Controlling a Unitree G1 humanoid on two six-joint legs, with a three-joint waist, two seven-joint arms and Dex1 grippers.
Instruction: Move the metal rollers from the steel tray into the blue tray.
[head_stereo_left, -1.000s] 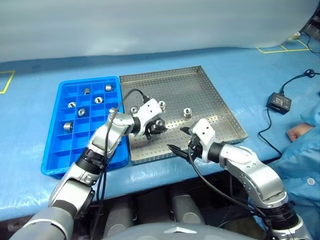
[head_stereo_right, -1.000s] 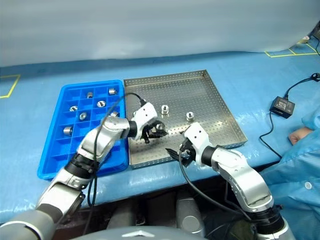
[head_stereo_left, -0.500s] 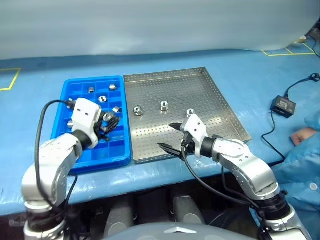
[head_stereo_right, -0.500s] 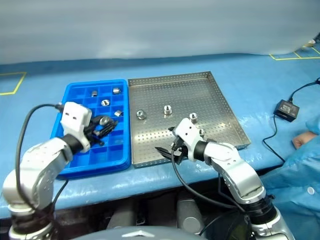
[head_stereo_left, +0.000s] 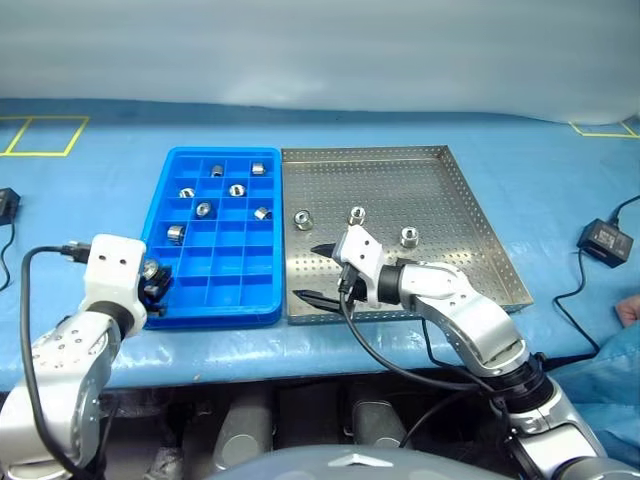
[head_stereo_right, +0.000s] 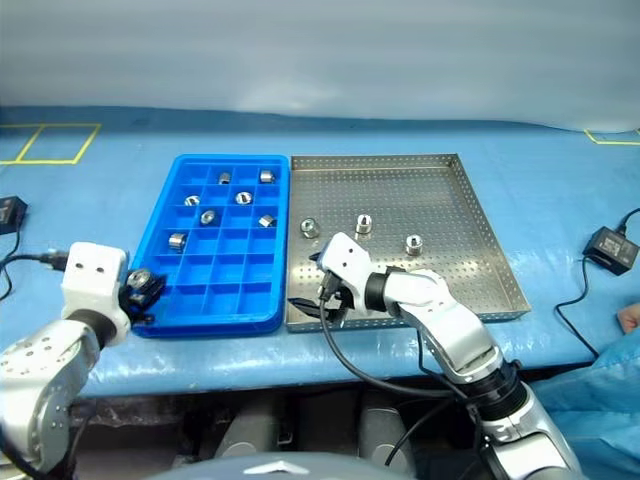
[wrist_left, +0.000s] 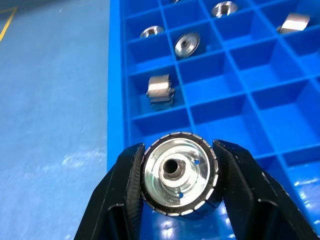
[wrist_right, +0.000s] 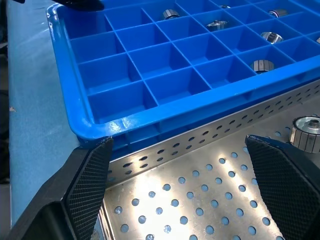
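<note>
Left pincer (head_stereo_left: 155, 283): its two black fingers (wrist_left: 125, 200) pinch one of the metal rollers (wrist_left: 178, 174) by its ribbed sides, bore facing the wrist camera. In the head views the pincer hangs at the blue tray's (head_stereo_left: 262, 318) 8 o'clock corner, over the near left rim; whether the held roller is above a compartment or the rim cannot be told.

Blue tray: lies on the blue table (head_stereo_left: 120, 140), its long right wall just beside the steel tray's (head_stereo_left: 478, 205) left rim. Six rollers sit in its compartments, all in the far half. Two are in the far row towards 12 o'clock (head_stereo_left: 217, 170) (head_stereo_left: 257, 168). Two are in the next row (head_stereo_left: 187, 192) (head_stereo_left: 237, 190). One sits below these at centre-left (head_stereo_left: 204, 209) and one at the right column (head_stereo_left: 262, 213). A seventh roller (head_stereo_left: 175, 234) sits alone in the left column at about 9 o'clock. The near rows hold nothing.

Steel tray: three rollers stand upright on the perforated floor, in a loose line across the middle, well apart from one another: one at 9 o'clock (head_stereo_left: 303, 219), one left of centre (head_stereo_left: 357, 215), one near centre.

Right pincer (head_stereo_left: 312, 272): fingers spread wide, holding nothing. It hovers over the steel tray's 7 o'clock corner, pointing towards the blue tray, near the leftmost loose roller but apart from it.

Table, right edge: a black power adapter (head_stereo_left: 607, 241) with its cable, at 3 o'clock.
</note>
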